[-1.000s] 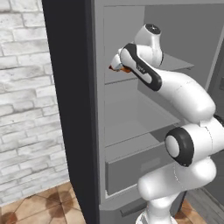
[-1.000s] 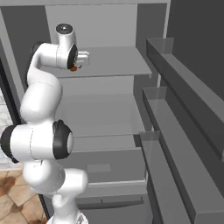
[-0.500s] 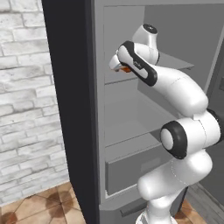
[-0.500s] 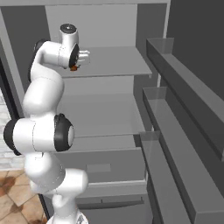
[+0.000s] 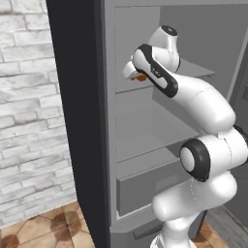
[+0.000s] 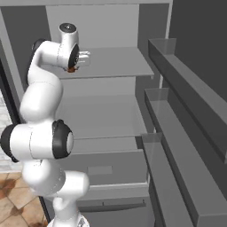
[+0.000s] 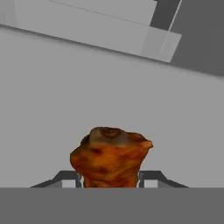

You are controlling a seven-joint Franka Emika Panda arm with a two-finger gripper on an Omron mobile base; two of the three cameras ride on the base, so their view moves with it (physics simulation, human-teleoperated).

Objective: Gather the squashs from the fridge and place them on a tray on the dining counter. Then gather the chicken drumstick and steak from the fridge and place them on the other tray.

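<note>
The fridge (image 5: pixel 77 121) stands open, and my arm reaches onto its upper shelf (image 6: pixel 115 62). In the hand view the chicken drumstick (image 7: pixel 109 159), an orange-brown lump with a paler top seen end-on, sits on the shelf between my fingers (image 7: pixel 146 177). Both finger pads press against its sides. My gripper (image 7: pixel 110 177) is shut on it. From the left base the gripper (image 5: pixel 134 72) is at the shelf's front left with a bit of orange drumstick (image 5: pixel 141 77) under it. From the right base the gripper (image 6: pixel 78 63) is mostly hidden behind the wrist.
A lower shelf (image 6: pixel 102 117) and a drawer (image 6: pixel 106 166) lie below my arm. Door bins (image 6: pixel 177 111) run along the open door at the right. A white brick wall (image 5: pixel 24 121) and tiled floor (image 5: pixel 43 227) lie left of the fridge.
The jaws are still around the drumstick. The hand has settled slightly lower over the shelf; the base has not moved.
</note>
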